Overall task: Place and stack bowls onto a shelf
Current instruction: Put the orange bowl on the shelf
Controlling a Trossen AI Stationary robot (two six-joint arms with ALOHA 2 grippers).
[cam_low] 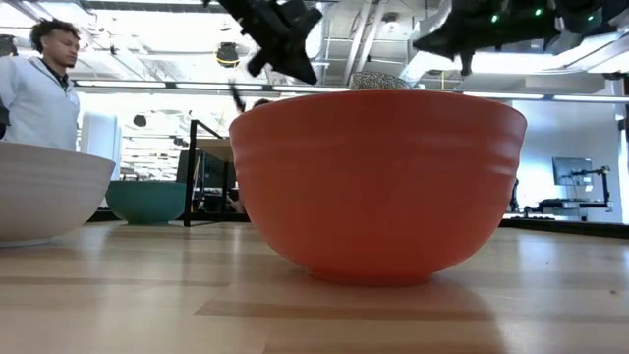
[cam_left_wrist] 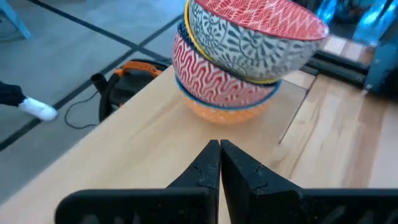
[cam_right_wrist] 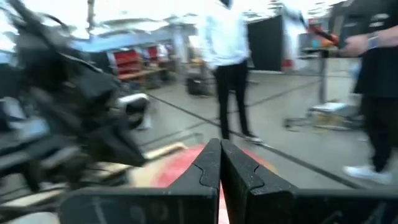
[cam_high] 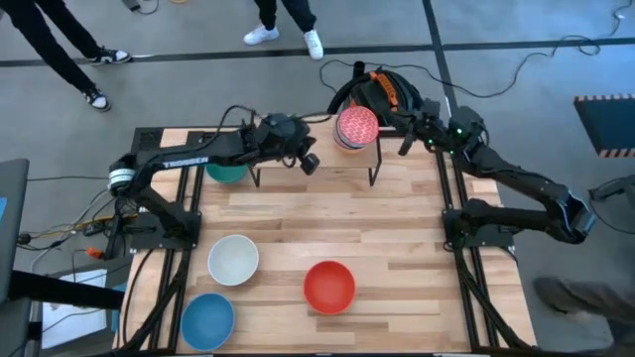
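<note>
From above, the left pincer [cam_high: 308, 162] hung shut and empty over the shelf [cam_high: 362, 157], the stack of bowls [cam_high: 356, 127] just beyond it and to one side. The right pincer [cam_high: 405, 142], also closed on nothing, sat on the stack's other side, about as near. The green bowl [cam_high: 227, 173] lay under the left arm behind its pincer, and the cream bowl [cam_high: 233, 259], the red bowl [cam_high: 328, 285] and a blue bowl [cam_high: 207, 319] sat toward the front of the desk [cam_high: 397, 238], far from both pincers.

The low view was mostly filled by the red bowl [cam_low: 378, 177]; it showed both pincers raised well above the desk, which the overhead picture could not tell.

The left wrist view showed its fingers [cam_left_wrist: 205, 171] pressed together, with the stack [cam_left_wrist: 245, 56] straight ahead and leaning, its top bowl tilted, a lean the overhead view hid.

The right wrist view gave its fingers [cam_right_wrist: 208, 168] together and only a red rim [cam_right_wrist: 186, 165] just past them.

Judging by position, the left arm was better placed for the green bowl.
</note>
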